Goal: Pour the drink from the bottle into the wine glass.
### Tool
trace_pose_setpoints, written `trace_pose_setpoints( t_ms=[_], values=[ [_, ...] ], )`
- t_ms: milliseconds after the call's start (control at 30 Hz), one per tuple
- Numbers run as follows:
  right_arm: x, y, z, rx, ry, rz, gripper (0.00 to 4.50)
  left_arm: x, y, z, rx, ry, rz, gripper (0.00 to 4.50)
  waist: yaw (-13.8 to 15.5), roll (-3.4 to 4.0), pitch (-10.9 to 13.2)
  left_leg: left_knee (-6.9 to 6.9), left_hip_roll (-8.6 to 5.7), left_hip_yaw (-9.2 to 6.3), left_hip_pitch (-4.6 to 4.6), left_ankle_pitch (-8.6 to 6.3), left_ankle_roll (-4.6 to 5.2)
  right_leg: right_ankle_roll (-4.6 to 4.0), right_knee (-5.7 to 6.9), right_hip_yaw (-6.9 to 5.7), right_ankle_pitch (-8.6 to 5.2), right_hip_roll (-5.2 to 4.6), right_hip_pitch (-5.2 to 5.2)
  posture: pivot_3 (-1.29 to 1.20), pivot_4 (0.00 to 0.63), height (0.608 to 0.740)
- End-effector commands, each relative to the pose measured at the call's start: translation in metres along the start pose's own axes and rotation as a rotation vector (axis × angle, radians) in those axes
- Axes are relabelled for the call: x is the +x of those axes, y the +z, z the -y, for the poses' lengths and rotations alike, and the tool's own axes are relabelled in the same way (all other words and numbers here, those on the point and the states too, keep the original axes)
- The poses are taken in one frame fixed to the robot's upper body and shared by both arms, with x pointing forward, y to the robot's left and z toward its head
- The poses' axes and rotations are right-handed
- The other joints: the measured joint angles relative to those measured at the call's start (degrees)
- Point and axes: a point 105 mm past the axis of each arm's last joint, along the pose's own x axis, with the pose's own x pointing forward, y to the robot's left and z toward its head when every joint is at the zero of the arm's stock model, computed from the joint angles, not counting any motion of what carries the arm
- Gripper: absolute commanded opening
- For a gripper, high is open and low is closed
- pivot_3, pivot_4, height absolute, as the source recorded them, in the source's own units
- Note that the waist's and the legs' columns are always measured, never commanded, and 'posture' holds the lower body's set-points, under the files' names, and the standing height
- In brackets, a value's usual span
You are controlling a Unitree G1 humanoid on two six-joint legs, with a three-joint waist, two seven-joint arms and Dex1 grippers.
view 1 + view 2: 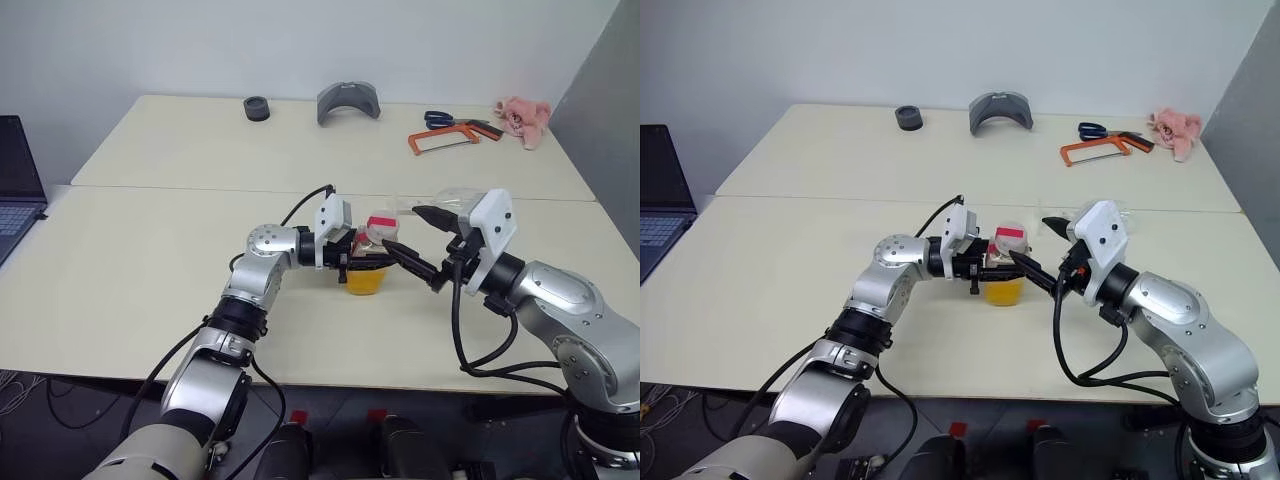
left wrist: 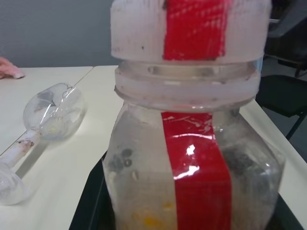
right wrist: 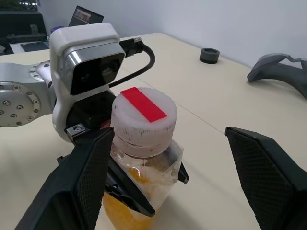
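Our left gripper (image 1: 978,268) is clamped tight on the body of the bottle (image 1: 368,262), holding it upright and low over the near table (image 1: 120,300), about midway between its left and right edges. Our right gripper (image 3: 180,177) stands wide open around the white cap (image 3: 144,120) with its red strip, one finger (image 3: 79,184) just beside the bottle's shoulder, the other well apart; it grips nothing.

The drink (image 1: 1003,291) fills only the lower part of the bottle, so we judge the load light. The thin plastic walls will likely flex under a hard squeeze, and they look smooth, so the bottle may twist in our left grip when the cap is turned. The cap is the stiff part, and its ribbed rim is where we would take hold to unscrew it.

The wine glass (image 2: 45,115) lies on its side on the table beyond the right gripper, towards the seam with the far table. It is fragile and free to roll; we would take it by the stem (image 2: 21,146) and stand it up before pouring.
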Motion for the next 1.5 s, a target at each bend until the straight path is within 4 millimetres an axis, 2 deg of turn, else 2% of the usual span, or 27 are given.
trace_pose_setpoints(
  t_ms=[33,667,1033,1500],
  values=[
    [-0.007,0.012,-0.005,-0.031,0.025,0.036,3.94,0.001,0.016,-0.004,0.060,0.003,0.038,1.64,0.00,0.00,0.00,0.00,0.00,0.01,0.00,0.00,0.00,0.00,0.00,0.00,0.00,0.00,0.00,0.00,0.150,0.740],
    [-0.010,0.020,-0.014,0.008,0.085,0.068,3.94,0.002,0.019,-0.004,0.062,0.002,0.059,1.63,0.00,0.00,0.00,0.00,0.00,0.01,0.00,0.00,0.00,0.00,0.00,0.00,0.00,0.00,0.00,0.00,0.150,0.740],
    [0.005,0.030,-0.009,0.098,0.106,0.107,3.94,0.005,0.024,0.001,0.045,-0.041,0.092,1.63,0.02,0.00,0.00,0.00,0.01,-0.01,0.00,0.00,0.00,0.00,0.00,-0.01,0.00,0.00,0.00,0.00,0.150,0.740],
    [0.016,0.022,-0.004,0.102,0.126,0.074,3.94,0.006,0.022,0.002,0.052,-0.048,0.083,1.61,0.00,0.00,0.00,0.00,0.01,0.00,0.00,0.00,0.00,0.00,0.00,0.00,0.00,0.00,0.00,0.00,0.150,0.740]
  ],
)
